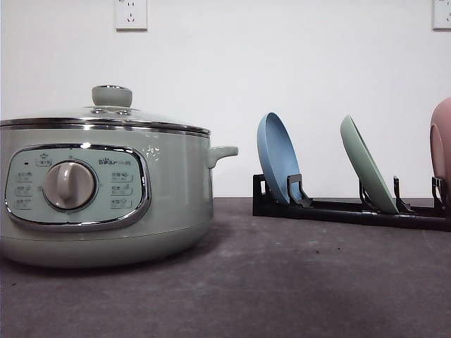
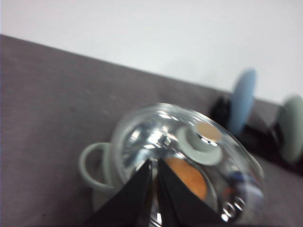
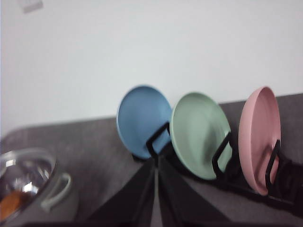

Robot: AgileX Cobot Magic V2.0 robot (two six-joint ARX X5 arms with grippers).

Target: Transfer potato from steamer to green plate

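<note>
The steamer (image 1: pixel 106 197) stands at the left of the table with its glass lid (image 1: pixel 106 116) on. In the left wrist view the orange potato (image 2: pixel 187 177) shows through the lid (image 2: pixel 156 137), beside the lid knob (image 2: pixel 201 139). My left gripper (image 2: pixel 154 164) is held shut in front of the steamer, holding nothing. The green plate (image 1: pixel 368 165) leans upright in the black rack (image 1: pixel 338 210), between a blue plate and a pink one. My right gripper (image 3: pixel 155 161) is shut and empty, in front of the rack and the green plate (image 3: pixel 199 135). The steamer (image 3: pixel 33 187) sits off to its side.
The blue plate (image 1: pixel 277 158) and the pink plate (image 1: pixel 442 141) stand in the same rack. The steamer's side handle (image 1: pixel 224 152) sticks out toward the rack. Bare dark tabletop (image 1: pixel 296 282) stretches in front of both. A white wall with sockets is behind.
</note>
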